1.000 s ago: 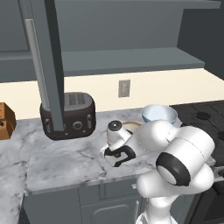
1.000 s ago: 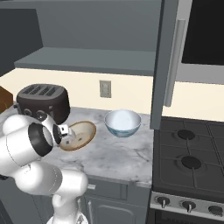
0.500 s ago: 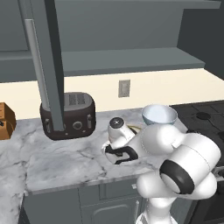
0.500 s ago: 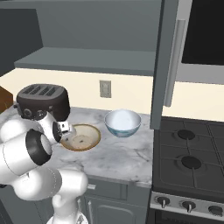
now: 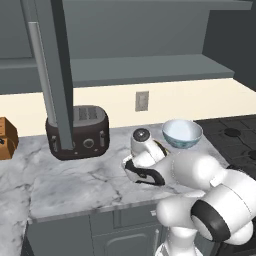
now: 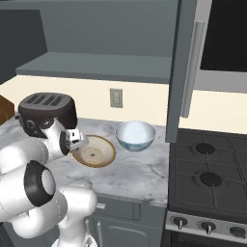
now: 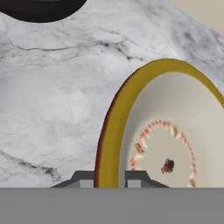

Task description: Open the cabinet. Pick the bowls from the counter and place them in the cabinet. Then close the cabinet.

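My gripper (image 7: 110,178) sits low over the white-and-grey veined marble counter (image 5: 75,182), fingers either side of the tan-brown rim of the wide shallow cream bowl (image 7: 166,144), clamped on that rim. Bowl sits on the counter in front of the black toaster (image 6: 47,112). Deeper white bowl with blue pattern (image 6: 135,135) just beside it, stove side. Dark grey wall cabinet door (image 6: 179,67) hangs open above.

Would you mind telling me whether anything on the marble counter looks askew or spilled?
One bowl is askew. The shallow cream bowl with tan rim is tilted in my gripper, and the deeper white bowl sits upright and apart on the veined marble counter, with nothing spilled.
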